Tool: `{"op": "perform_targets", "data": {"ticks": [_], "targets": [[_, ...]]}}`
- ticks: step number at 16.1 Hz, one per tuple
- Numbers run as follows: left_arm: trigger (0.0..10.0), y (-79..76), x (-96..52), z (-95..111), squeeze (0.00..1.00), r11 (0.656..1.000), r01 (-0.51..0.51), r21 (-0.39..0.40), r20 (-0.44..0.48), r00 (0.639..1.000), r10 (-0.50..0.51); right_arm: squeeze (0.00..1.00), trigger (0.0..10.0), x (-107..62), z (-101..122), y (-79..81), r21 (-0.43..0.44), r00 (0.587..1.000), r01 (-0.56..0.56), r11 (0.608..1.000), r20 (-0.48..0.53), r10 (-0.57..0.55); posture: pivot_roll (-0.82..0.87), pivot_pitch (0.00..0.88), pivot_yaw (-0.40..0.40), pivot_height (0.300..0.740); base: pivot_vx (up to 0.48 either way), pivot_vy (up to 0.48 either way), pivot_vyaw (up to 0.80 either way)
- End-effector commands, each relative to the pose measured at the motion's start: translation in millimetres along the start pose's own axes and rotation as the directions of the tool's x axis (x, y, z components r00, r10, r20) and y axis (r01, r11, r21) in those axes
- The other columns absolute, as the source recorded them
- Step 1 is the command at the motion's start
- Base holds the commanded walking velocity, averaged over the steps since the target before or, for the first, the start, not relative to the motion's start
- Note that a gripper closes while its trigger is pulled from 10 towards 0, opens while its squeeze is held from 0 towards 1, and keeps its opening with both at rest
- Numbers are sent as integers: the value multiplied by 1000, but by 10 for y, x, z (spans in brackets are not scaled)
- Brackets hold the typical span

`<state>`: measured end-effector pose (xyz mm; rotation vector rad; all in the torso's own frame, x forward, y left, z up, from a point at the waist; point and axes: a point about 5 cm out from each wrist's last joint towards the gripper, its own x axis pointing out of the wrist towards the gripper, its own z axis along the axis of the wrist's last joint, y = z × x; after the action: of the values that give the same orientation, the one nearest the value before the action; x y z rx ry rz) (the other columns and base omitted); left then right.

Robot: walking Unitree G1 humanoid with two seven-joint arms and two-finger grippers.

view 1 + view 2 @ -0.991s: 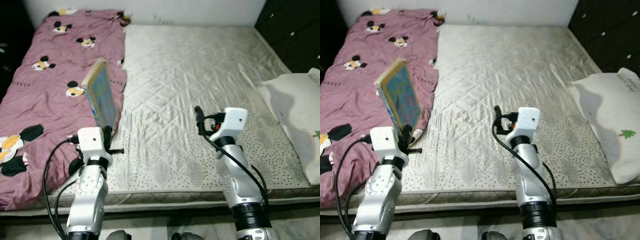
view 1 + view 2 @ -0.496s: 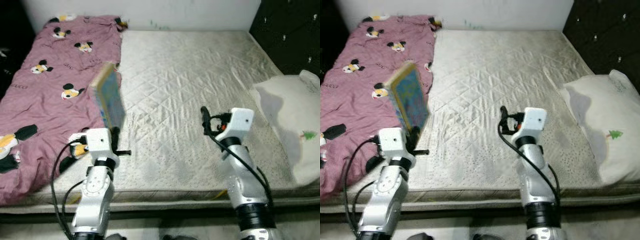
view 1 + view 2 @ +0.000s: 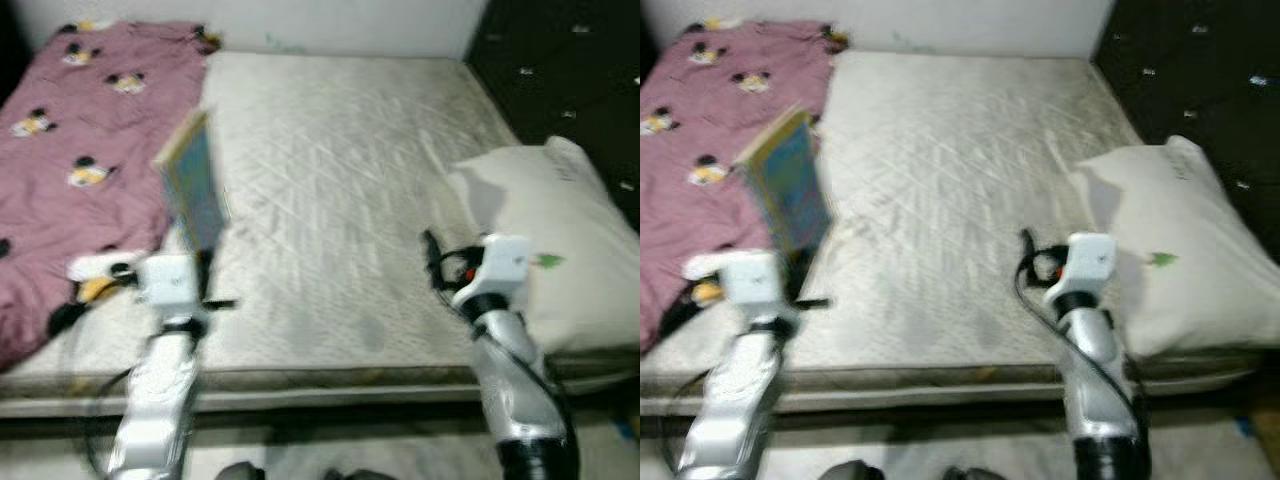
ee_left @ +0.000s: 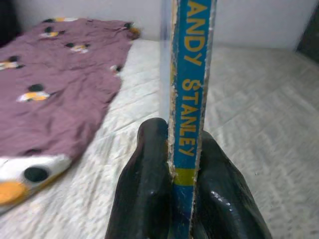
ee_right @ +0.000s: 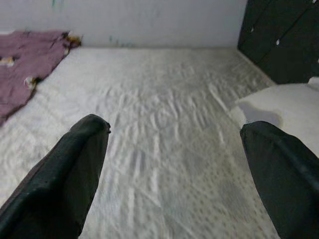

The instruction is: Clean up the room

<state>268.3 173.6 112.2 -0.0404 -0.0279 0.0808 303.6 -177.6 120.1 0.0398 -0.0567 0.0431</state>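
At the left of the head-camera frame, the left pincer (image 4: 182, 199) is clenched on the lower edge of a thin book (image 3: 192, 190), holding it upright above the near left part of the bed (image 3: 330, 180). In the left wrist view the two black fingers (image 4: 142, 194) press the book from both sides, and its blue spine, with yellow lettering, runs straight up the centre of the frame.

Behind the book, in the upper left of the frame, a mauve cartoon-mouse blanket (image 3: 70, 130) covers the left strip of the quilted pale mattress. A white pillow (image 3: 545, 240) lies at the right edge of the bed, in front of a dark studded headboard (image 3: 560, 70) in the upper right.

Lower right of centre, the right pincer (image 5: 174, 164) is released, its fingers spread wide over bare mattress, grasping nothing. The head views are blurred.
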Motion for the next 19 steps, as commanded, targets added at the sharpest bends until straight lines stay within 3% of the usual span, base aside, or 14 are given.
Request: {"op": "perform_targets", "data": {"ticks": [1,3,8,12,14,19], "targets": [[10000,-49,-19,65,0,1000,18,-7,27,999,-18,0,10000,-57,0,-121,-43,1000,9,999,-7,-10,-14,154,-31,740,0,-341,0],[10000,4,-65,39,0,1000,4,2,10,1000,-4,0,10000,-144,-63,-206,-63,999,15,998,-35,-17,-3,150,-27,740,0,-334,0],[10000,-112,-27,57,0,999,36,-9,10,999,-36,0,10000,-161,-94,-89,-49,999,-19,999,-44,17,-4,142,-25,740,0,-326,0],[10000,-109,-19,59,0,999,38,-7,12,999,-38,0,10000,-152,-86,-106,-51,999,-17,999,-44,15,-5,140,-25,740,0,-310,0],[10000,-131,-15,74,0,996,70,-47,27,997,-68,0,10000,-140,-88,-96,-49,999,-17,999,-43,15,-5,134,-25,740,0,0,0],[10000,-139,-13,106,0,995,94,-32,50,994,-92,0,10000,-118,-82,-93,-55,999,-20,998,-42,18,-5,132,-25,740,109,0,0]]}}
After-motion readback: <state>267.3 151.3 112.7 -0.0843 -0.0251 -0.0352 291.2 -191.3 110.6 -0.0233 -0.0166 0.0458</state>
